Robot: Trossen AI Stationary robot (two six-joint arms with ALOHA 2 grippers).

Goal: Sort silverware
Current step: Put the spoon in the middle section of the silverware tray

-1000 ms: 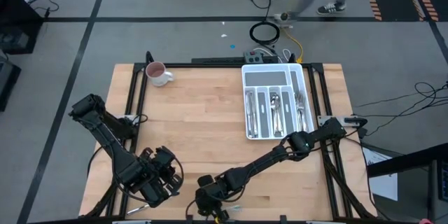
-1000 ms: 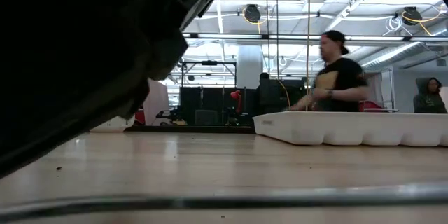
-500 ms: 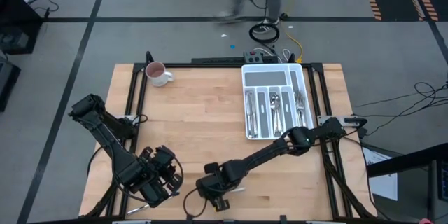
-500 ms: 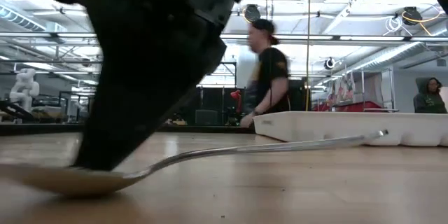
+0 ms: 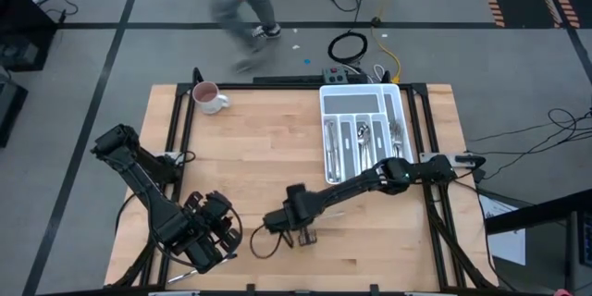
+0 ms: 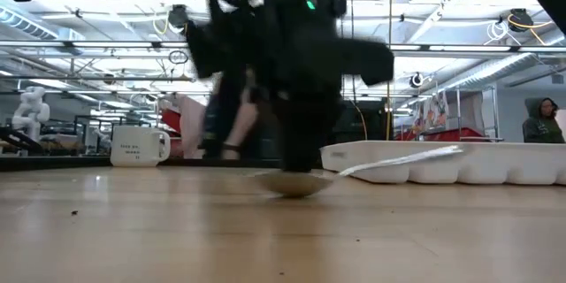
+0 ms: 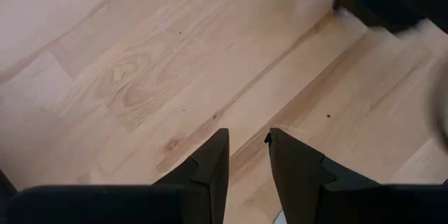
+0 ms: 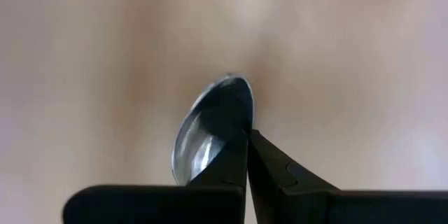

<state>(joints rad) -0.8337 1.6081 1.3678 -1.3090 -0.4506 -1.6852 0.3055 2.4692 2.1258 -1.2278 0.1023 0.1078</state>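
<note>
A: Right gripper (image 5: 302,234)?
B: Low over mid-table, fingers pinched tight on a spoon (image 6: 354,172) at the bowl; bowl touching or just above the wood, handle slanting up toward the white tray (image 5: 363,102).

A: Rest of the silverware (image 5: 363,145)?
B: Mostly lying in the tray's slots, far right of the table (image 5: 259,139); one piece on the wood at front left.

A: Left gripper (image 7: 246,155)?
B: Parked near the front left edge, fingers slightly apart, holding nothing.

A: Else?
B: Mug (image 5: 208,98) at far left corner; person (image 5: 242,5) walking past beyond.

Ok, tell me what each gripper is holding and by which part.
The right gripper is shut on a spoon, pinching the bowl end; its handle trails toward the cutlery tray. The left gripper holds nothing.
</note>
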